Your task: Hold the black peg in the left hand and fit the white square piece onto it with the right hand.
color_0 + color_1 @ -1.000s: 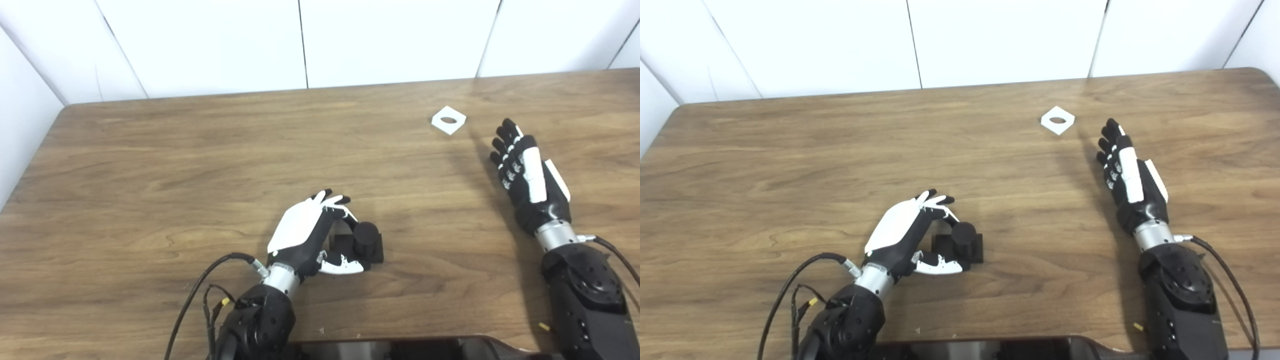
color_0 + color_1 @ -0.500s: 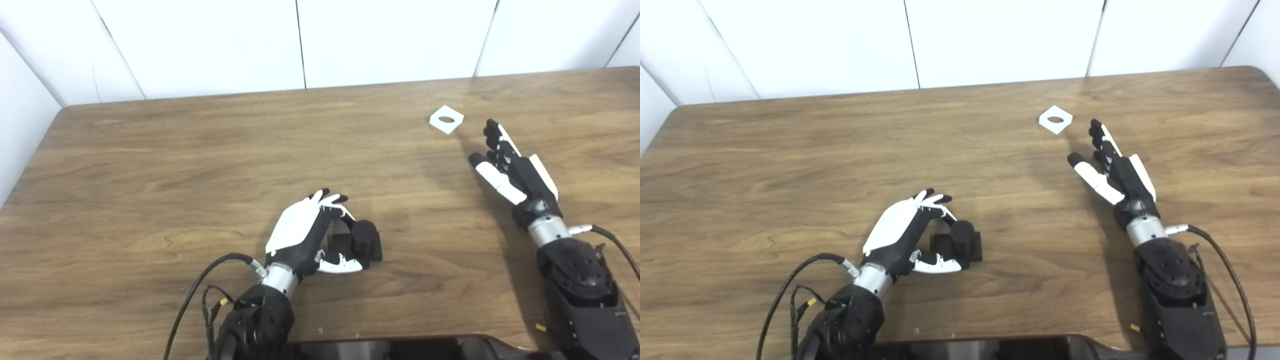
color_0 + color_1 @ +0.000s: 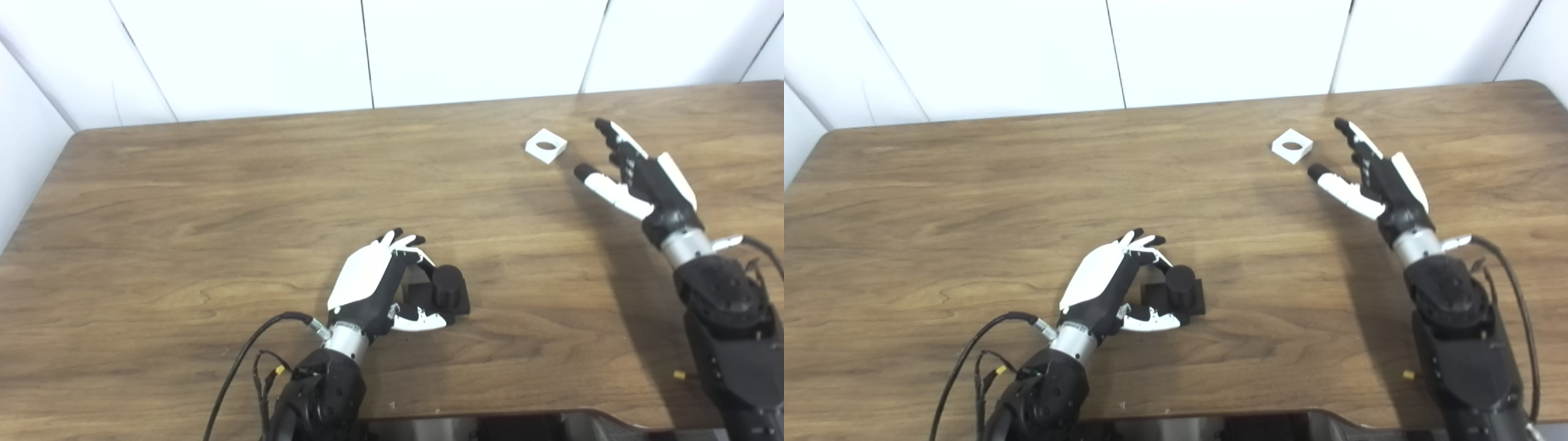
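Observation:
The black peg (image 3: 448,283), a short cylinder on a square black base, stands on the table near the front centre. My left hand (image 3: 373,285) is cupped around its left side, closed: the fingers curl over the base's back corner and the thumb lies along its front. Whether they press on it I cannot tell. The white square piece (image 3: 546,146), with a round hole, lies flat at the back right. My right hand (image 3: 637,177) hovers open just right of it, fingers spread and pointing toward it, thumb nearest, not touching.
The wooden table (image 3: 184,202) ends at white wall panels along the back and left. Black cables (image 3: 245,355) trail from my left wrist near the front edge. A dark edge of my body (image 3: 478,425) shows at the bottom.
My right hand has moved back toward the white piece, turned, and spread thumb from fingers. The left hand and peg have stayed put. The camera has shifted slightly.

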Available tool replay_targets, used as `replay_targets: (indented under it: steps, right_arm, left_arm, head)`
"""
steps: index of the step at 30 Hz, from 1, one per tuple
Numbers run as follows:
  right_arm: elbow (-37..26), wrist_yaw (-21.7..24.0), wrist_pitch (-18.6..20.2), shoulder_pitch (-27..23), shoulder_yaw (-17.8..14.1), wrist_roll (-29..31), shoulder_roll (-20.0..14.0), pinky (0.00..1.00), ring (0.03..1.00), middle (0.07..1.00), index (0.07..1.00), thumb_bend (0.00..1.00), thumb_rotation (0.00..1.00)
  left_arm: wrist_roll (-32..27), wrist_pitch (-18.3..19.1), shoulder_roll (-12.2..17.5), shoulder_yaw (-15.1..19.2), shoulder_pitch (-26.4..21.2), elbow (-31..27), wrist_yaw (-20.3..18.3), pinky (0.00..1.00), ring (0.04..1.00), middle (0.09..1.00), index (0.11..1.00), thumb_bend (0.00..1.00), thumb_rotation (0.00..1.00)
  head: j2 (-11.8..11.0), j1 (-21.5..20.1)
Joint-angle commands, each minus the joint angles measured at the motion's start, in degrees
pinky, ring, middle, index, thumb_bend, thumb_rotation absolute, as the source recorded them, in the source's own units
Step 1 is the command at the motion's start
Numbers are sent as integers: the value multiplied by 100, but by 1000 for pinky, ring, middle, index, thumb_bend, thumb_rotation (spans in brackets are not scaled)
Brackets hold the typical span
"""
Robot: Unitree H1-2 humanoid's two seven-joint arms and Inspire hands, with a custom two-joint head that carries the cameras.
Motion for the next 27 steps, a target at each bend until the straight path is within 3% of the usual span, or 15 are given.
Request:
replay_targets:
  steps: [1,8,12,18,27]
  right_arm:
    - [-113,23,-33,-464,26,-109,-149,999,989,972,922,727,532]
    - [90,128,284,-953,141,-276,-245,969,972,969,906,763,470]
    - [267,227,329,-1243,430,-701,-459,897,944,958,925,782,514]
    - [684,370,329,-1701,895,-1298,-705,973,997,979,921,789,482]
    - [1394,653,426,-2360,1558,-2096,-950,960,1000,976,852,875,413]
  left_arm:
    - [154,81,79,-8,34,272,-39,1000,1000,900,490,505,79]
    - [104,83,67,32,9,309,18,1000,1000,900,489,505,80]
    - [82,87,75,69,-13,311,21,1000,1000,901,489,505,79]
    - [66,84,92,106,-25,323,28,1000,1000,900,490,505,80]
    - [31,108,123,150,-3,296,30,1000,1000,904,489,505,79]
  head:
    - [-2,-2]
    - [-8,2]
    - [-29,-18]
    - [-79,-75]
    - [-143,-87]
